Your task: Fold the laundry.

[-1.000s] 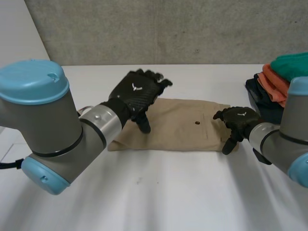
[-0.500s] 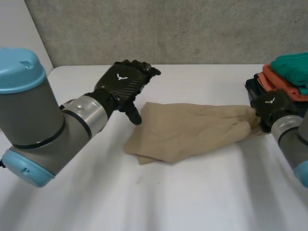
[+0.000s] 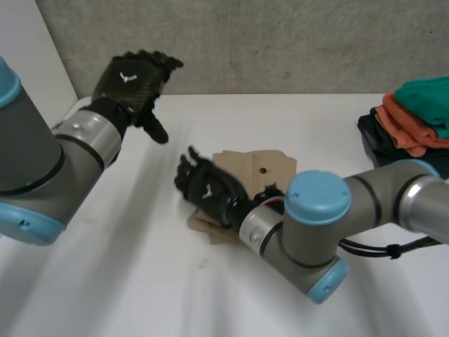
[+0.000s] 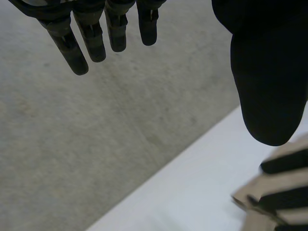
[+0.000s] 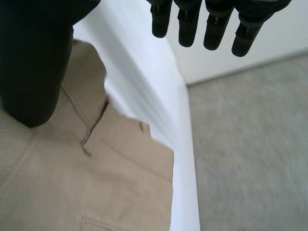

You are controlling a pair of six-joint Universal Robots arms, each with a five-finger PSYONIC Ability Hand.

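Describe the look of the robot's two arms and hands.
Both the left arm and the right arm are thick grey tubes with rounded light-blue caps at the joints and a silvery band at each wrist. The left hand and the right hand are black, with a woven carbon-like pattern and a small white emblem on the back.

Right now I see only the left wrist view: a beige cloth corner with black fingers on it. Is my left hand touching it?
Observer: No. The left hand hangs open in the air, apart from the beige trousers.
Operator: Whose fingers, then?
Observer: The right hand, lying open on the folded trousers.
Operator: Anything else nearby?
Observer: A pile of folded clothes at the right side of the table, apart from the trousers.
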